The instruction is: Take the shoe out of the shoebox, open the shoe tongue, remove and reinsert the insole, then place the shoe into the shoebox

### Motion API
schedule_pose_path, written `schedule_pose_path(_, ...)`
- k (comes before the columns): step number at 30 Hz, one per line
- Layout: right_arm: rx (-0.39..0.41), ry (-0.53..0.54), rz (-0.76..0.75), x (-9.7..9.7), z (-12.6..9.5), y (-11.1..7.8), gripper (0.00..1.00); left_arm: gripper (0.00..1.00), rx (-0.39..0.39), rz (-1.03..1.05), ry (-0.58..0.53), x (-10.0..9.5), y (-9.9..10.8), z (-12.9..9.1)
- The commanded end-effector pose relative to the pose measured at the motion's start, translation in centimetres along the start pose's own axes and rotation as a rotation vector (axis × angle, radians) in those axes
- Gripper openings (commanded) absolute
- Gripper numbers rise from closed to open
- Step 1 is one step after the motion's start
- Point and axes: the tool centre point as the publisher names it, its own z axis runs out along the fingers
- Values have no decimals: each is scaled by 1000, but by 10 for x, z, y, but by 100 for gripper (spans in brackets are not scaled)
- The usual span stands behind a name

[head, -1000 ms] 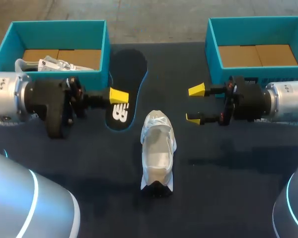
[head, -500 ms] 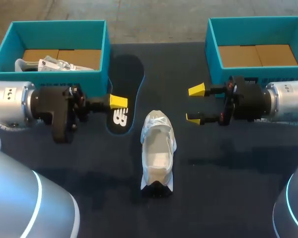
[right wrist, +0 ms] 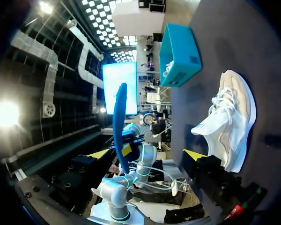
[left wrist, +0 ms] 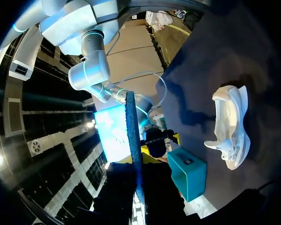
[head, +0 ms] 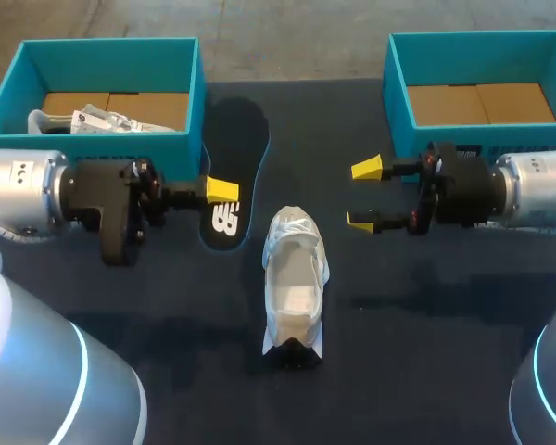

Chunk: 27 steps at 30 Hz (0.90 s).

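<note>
A white shoe point(head: 295, 278) lies on the dark table, about midway between my arms, its opening facing up. My left gripper point(head: 221, 190) is shut on the edge of the black insole point(head: 236, 139), which has a blue rim and a white logo and sits left of the shoe. In the left wrist view the insole point(left wrist: 132, 136) stands edge-on between the fingers, with the shoe point(left wrist: 230, 125) off to one side. My right gripper point(head: 363, 195) stands open and empty, right of the shoe and clear of it. The right wrist view shows the shoe point(right wrist: 229, 119) and the insole point(right wrist: 119, 124) ahead.
A teal shoebox point(head: 111, 44) stands at the back left with a white bundle point(head: 97, 120) inside. A second teal shoebox point(head: 482, 37) at the back right shows only its cardboard floor. Bare table lies in front of the shoe.
My left arm has shifted a little to the right and toward the near side, carrying the insole with it. The right arm and the shoe have not moved.
</note>
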Motion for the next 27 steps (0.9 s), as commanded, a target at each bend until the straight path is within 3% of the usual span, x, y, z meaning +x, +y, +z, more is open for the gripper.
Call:
schedule_pose_path(1,-3,0,0,0,1,-1,100,0,21,18,-30,14,10,9)
schedule_pose_path(15,-3,0,0,0,1,-1,100,0,3,50,-38,47,29,28)
schedule_pose_path(27,-3,0,0,0,1,-1,100,0,16,43,-55,48,24,37)
